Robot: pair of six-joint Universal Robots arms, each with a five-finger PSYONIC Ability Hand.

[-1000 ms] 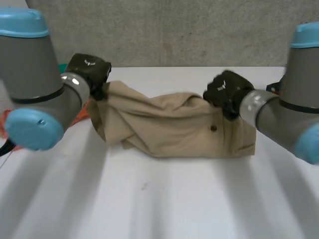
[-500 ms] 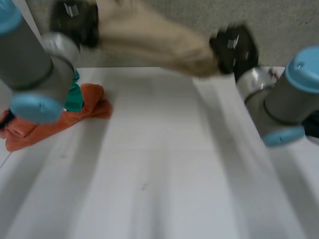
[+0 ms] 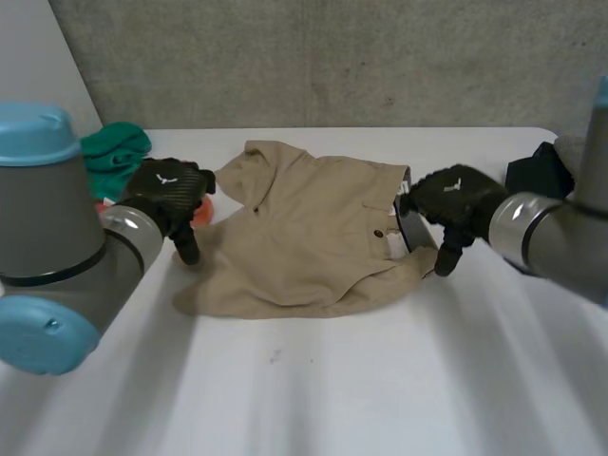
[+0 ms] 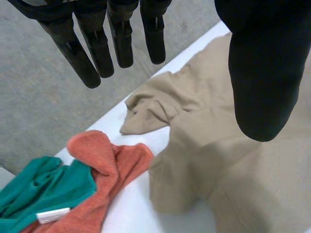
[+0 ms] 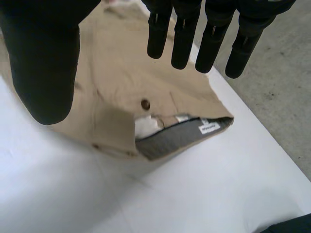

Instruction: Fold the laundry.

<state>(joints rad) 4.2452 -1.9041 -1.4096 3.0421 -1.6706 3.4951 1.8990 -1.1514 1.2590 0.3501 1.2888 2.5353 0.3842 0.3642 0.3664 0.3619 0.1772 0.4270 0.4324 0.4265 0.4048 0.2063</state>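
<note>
**Tan shorts down flat, both robot hands empty**

The tan shorts [image 3: 313,228] are lying spread but rumpled on the white tabletop [image 3: 332,389], between the two arms. The left robot hand [image 3: 171,195] is sitting at the edge opposite the waistband [image 5: 180,138], fingers straight, thumb apart, gripping nothing. The right robot hand [image 3: 454,201] is hanging by the waistband end, likewise splayed and empty. An orange cloth [image 4: 112,165] and a green cloth [image 3: 114,152] are lying by the left robot hand, the orange one just beside the shorts. The fabric is looking light, soft and limp, likely sagging and creasing when lifted. The waistband is looking thicker, so pinching its corners and the leg hems is probably the safest hold.
</note>
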